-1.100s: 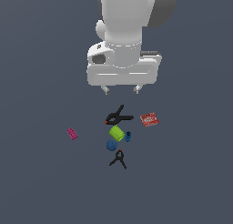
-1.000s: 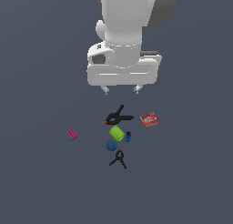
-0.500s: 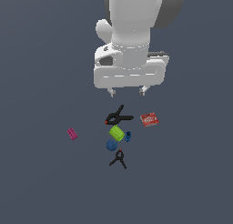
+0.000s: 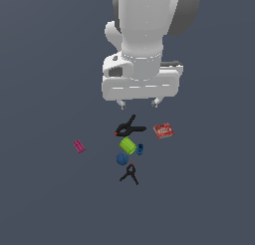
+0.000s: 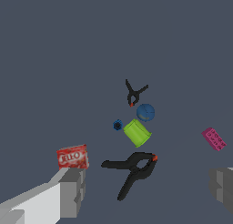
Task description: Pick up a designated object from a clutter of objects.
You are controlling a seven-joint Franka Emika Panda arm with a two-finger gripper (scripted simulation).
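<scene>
The dark-blue ball (image 4: 122, 159) lies on the grey floor between the lime-green cylinder (image 4: 128, 146) and the smaller black clamp (image 4: 130, 174); it also shows in the wrist view (image 5: 145, 112). My gripper (image 4: 138, 104) hangs open and empty above the clutter, over the larger black clamp (image 4: 129, 126). In the wrist view its two fingers (image 5: 73, 191) stand wide apart, with the larger clamp (image 5: 132, 169), the cylinder (image 5: 137, 132) and the ball lying between and beyond them.
A tiny blue piece (image 4: 140, 149) sits beside the cylinder. A red flat box (image 4: 163, 130) lies toward the exterior view's right, a magenta block (image 4: 79, 146) apart toward its left. The floor is plain dark grey.
The arm and gripper have shifted slightly toward the exterior view's right. The objects have not moved.
</scene>
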